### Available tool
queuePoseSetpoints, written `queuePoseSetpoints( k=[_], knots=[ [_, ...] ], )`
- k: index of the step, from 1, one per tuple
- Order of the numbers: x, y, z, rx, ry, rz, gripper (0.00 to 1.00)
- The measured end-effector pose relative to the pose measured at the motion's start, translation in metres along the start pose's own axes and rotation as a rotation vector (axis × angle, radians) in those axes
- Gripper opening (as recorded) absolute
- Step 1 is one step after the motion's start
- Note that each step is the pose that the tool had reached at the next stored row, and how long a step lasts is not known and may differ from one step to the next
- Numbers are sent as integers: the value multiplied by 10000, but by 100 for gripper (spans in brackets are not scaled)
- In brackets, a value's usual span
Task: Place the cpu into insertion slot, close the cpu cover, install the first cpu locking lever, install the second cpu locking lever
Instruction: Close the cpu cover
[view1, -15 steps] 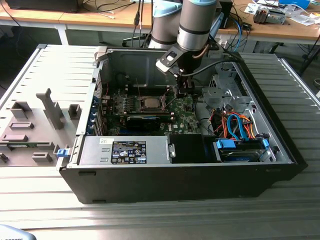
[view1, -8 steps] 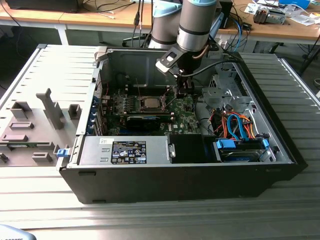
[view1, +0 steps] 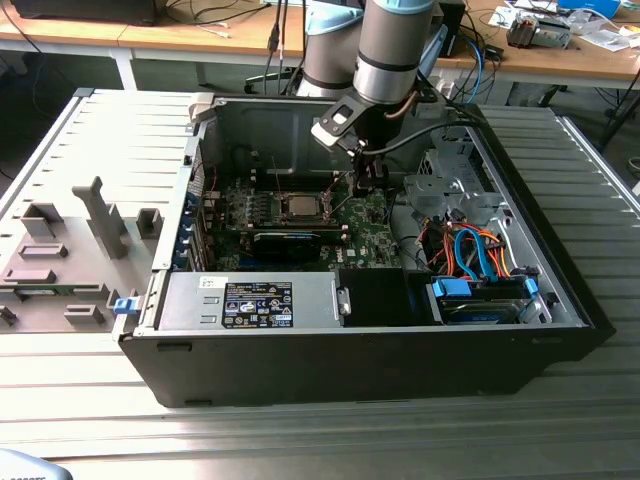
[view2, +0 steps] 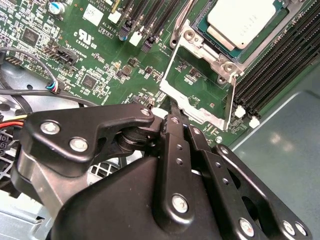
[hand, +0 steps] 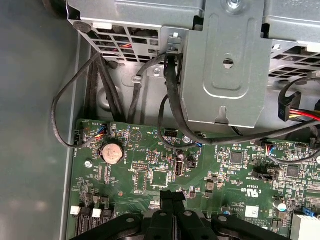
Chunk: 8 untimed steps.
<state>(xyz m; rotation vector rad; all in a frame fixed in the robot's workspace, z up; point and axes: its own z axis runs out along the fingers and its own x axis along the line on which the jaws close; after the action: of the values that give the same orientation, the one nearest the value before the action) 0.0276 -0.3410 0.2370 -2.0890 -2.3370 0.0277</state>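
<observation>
Nearest, by the worktop's (view1: 300, 430) front edge, stands the open case (view1: 350, 370). Its power supply (view1: 255, 300) lies along the near wall, with a bunch of blue and orange cables (view1: 470, 250) toward the exterior view's right. Behind these lies the green board (view1: 368, 232).

The cpu (view2: 245, 20) sits in the slot (view2: 200, 40) near the board's middle, pale face up — so the first step looks done. The cover (view2: 195, 107) is not down: in the second wrist view it is swung open beside the slot, with green board showing through its window.

The gripper (view2: 169, 116) hangs low over the board, right at the cover's free edge; I cannot tell whether it touches the metal. Its fingers (hand: 167, 200) are together and nothing shows between them.

By my reading, closing the cover is the step in hand. Both levers are left to do, since they can hardly be latched over an open cover.

Farthest back, the arm (view1: 390, 50) rises out of the case toward the worktop's far edge.
</observation>
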Motion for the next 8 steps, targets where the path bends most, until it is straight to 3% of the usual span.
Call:
queuePoseSetpoints(
  k=[8],
  knots=[
    [1,-3,39,0,0,0,11]
  ],
)
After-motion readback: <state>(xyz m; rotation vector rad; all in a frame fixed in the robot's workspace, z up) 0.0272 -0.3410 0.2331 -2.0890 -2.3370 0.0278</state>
